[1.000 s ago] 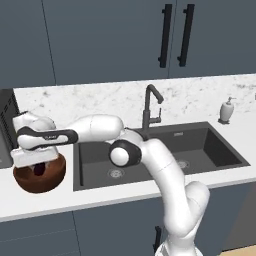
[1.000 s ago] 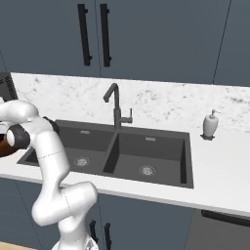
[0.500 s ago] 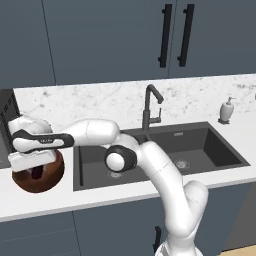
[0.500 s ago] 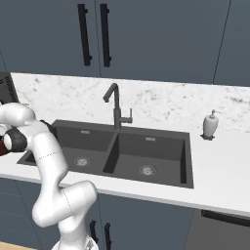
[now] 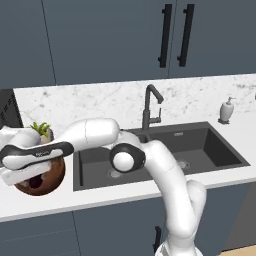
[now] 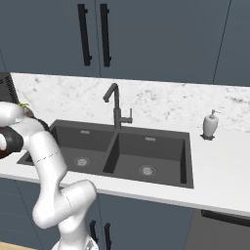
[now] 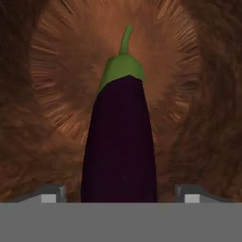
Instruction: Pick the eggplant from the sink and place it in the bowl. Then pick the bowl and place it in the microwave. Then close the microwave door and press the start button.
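The dark purple eggplant (image 7: 120,146) with its green cap lies lengthwise inside the reddish-brown wooden bowl (image 7: 42,94), seen from close above in the hand view. My gripper (image 7: 121,194) is open: its fingertips (image 7: 53,194) stand on either side of the eggplant with a gap to it. In the left base view the arm reaches far left and the hand (image 5: 29,161) hangs over the bowl (image 5: 41,181) on the counter left of the sink (image 5: 165,150). The microwave door is out of view.
A dark gooseneck faucet (image 5: 149,107) stands behind the double sink (image 6: 122,151). A white soap dispenser (image 5: 226,110) sits at the back right. A small green plant (image 5: 42,131) is just behind the bowl. A dark appliance edge (image 5: 7,107) shows at far left.
The hand has moved left and down, closer onto the bowl. The sink and faucet have stayed in place.
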Controlling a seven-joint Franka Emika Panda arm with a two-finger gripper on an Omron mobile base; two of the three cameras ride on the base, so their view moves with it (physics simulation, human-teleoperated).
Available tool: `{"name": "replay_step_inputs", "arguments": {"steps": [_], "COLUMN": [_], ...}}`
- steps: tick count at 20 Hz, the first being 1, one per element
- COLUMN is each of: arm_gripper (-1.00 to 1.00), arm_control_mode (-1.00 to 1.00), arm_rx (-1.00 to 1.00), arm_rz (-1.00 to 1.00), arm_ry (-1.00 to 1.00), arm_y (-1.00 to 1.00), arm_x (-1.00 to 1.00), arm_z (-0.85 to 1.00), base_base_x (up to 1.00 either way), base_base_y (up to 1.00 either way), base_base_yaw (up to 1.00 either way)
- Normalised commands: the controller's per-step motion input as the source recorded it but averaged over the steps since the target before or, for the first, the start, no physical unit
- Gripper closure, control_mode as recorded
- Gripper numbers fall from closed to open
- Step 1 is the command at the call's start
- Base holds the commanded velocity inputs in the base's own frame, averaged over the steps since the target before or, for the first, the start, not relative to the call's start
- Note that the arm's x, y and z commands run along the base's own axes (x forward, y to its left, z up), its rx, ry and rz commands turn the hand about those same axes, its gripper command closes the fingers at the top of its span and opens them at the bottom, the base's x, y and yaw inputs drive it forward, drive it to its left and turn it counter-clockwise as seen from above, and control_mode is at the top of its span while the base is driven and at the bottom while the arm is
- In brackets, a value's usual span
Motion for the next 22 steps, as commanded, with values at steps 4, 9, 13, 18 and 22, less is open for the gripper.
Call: {"name": "replay_step_inputs", "arguments": {"steps": [4, 9, 13, 18, 22], "arm_gripper": [-1.00, -1.00, -1.00, -1.00, -1.00], "arm_control_mode": [-1.00, -1.00, -1.00, -1.00, -1.00], "arm_rx": [0.01, 0.01, 0.01, 0.00, 0.00], "arm_rz": [0.00, -0.03, -0.04, -0.11, -0.14], "arm_ry": [-0.15, -0.01, 0.00, -0.01, -0.02], "arm_y": [-0.64, -0.59, -0.39, -0.08, -0.10], "arm_x": [-0.34, 0.03, 0.02, -0.01, -0.01], "arm_z": [0.00, 0.06, 0.31, 0.25, 0.25], "base_base_x": [0.00, 0.00, 0.00, 0.00, 0.00], "base_base_y": [0.00, 0.00, 0.00, 0.00, 0.00], "base_base_yaw": [0.00, 0.00, 0.00, 0.00, 0.00]}}
